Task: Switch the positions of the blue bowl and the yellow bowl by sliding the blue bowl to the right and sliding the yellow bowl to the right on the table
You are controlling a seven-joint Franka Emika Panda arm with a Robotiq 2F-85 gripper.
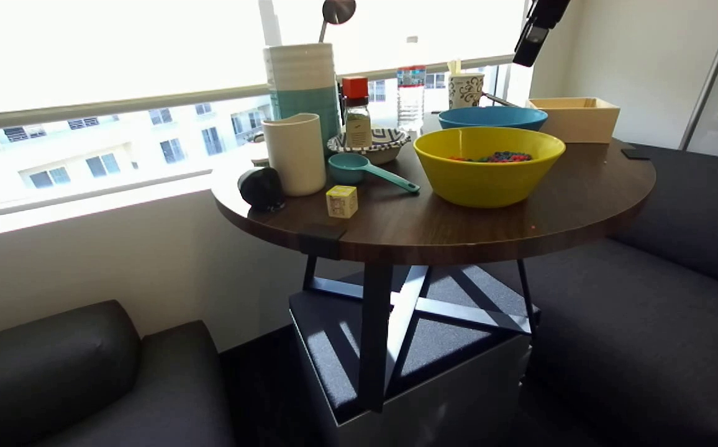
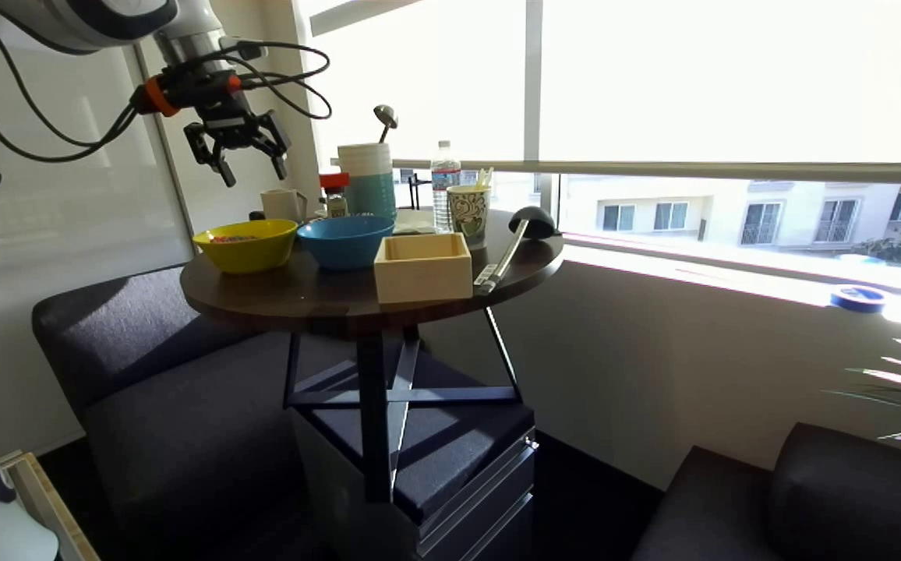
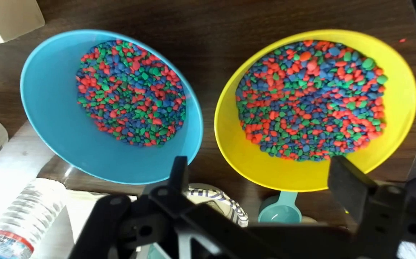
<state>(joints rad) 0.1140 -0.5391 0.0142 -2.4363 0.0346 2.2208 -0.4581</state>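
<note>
The blue bowl [image 2: 348, 248] and the yellow bowl [image 2: 252, 253] stand side by side on the round dark table [image 2: 263, 292]. In an exterior view the yellow bowl [image 1: 483, 183] partly hides the blue bowl [image 1: 489, 117]. In the wrist view the blue bowl [image 3: 57, 108] is at left and the yellow bowl [image 3: 276, 172] at right, with a narrow strip of table between them. Both hold red, green and blue pebbles. My gripper [image 2: 255, 173] is open and empty, above the yellow bowl. Its spread fingers also show in the wrist view [image 3: 260, 162].
A tan wooden box [image 2: 423, 269] stands beside the blue bowl, near a ladle [image 2: 513, 249] and a patterned cup [image 2: 468, 214]. A teal scoop [image 1: 371, 171] lies beside the yellow bowl. A patterned bowl [image 1: 384, 146], water bottle [image 1: 411, 93], mug [image 1: 297, 155] and small cube [image 1: 341, 202] stand nearby.
</note>
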